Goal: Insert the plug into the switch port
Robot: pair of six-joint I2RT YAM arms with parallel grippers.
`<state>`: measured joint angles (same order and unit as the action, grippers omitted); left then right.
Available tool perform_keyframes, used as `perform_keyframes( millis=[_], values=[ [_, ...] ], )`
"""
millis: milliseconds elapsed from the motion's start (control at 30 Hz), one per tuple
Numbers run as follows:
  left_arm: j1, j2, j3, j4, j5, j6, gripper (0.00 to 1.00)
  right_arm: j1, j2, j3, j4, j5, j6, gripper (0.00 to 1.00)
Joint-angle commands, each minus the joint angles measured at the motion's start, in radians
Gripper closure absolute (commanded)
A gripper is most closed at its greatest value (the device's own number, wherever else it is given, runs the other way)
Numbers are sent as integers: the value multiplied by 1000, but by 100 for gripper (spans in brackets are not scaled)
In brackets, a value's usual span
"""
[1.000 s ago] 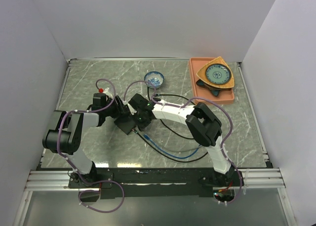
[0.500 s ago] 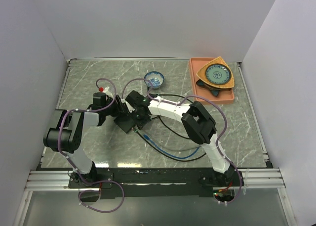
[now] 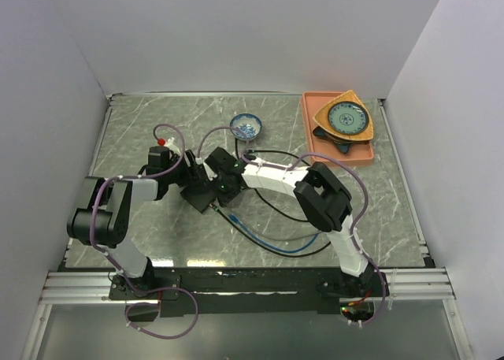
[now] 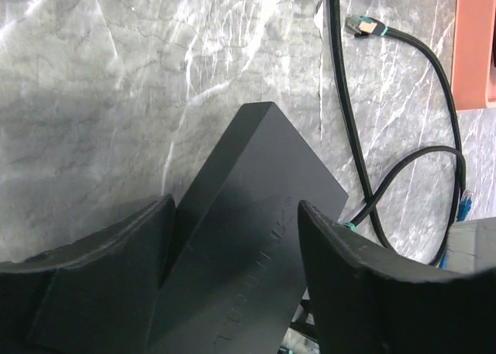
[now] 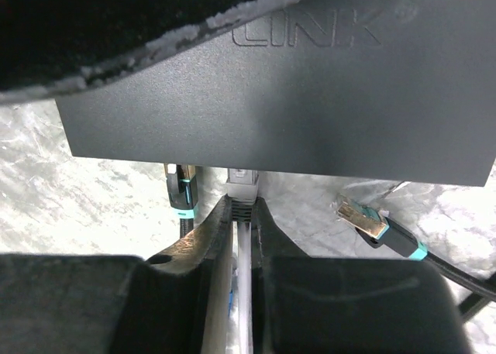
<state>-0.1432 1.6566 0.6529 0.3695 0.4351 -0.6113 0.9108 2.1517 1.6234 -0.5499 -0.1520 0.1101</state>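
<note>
Two arms are in at the middle of the grey marble worktop point(image 3: 157, 131), and both meet over one switch point(image 4: 256, 160), a flat matte-black rectangular box lying left of centre.

The left tool point(image 4: 236, 211) straddles the switch, one finger on each long side. I cannot tell whether it's pressing or has let go.

The right tool point(image 5: 240, 203) is clenched on the clear plastic plug point(image 5: 242, 182), whose nose sits right at the switch's socket edge.

Count the plugs in the right wrist view and there are three. One is in the grip. A black teal-banded plug point(image 5: 180, 191) is just beside it at the same edge, and a loose gold-tipped plug point(image 5: 360, 214) lies on the worktop to the right.

There are several cables, thin blue and black ones among them, looping near the right arm. At the back are one small blue patterned bowl point(image 3: 246, 125) and one orange plastic tray point(image 3: 309, 131) holding dishes.

Against half a second ago, the right arm's elbow has swung slightly back to the right. The switch, bowl and tray haven't budged.
</note>
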Motion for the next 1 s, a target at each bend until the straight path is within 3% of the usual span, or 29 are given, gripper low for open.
perform_keyframes(
  millis=[0, 233, 400, 667, 967],
  values=[
    [-47, -37, -10, -173, 62, -35, 25, -7, -104, -65, 332, 5, 23, 84],
    [-41, -138, 7, -254, -70, -22, 13, 0, -194, -189, 312, 32, 22, 65],
    [-39, -242, -4, -305, -160, -21, 4, -1, -271, -241, 308, 51, 23, 45],
    [-39, -443, -16, -366, -262, -16, 1, 0, -378, -319, 294, 69, 33, 14],
    [-39, -691, -21, -418, -242, -48, 4, 8, -484, -470, 291, 121, 82, 13]
  ],
)
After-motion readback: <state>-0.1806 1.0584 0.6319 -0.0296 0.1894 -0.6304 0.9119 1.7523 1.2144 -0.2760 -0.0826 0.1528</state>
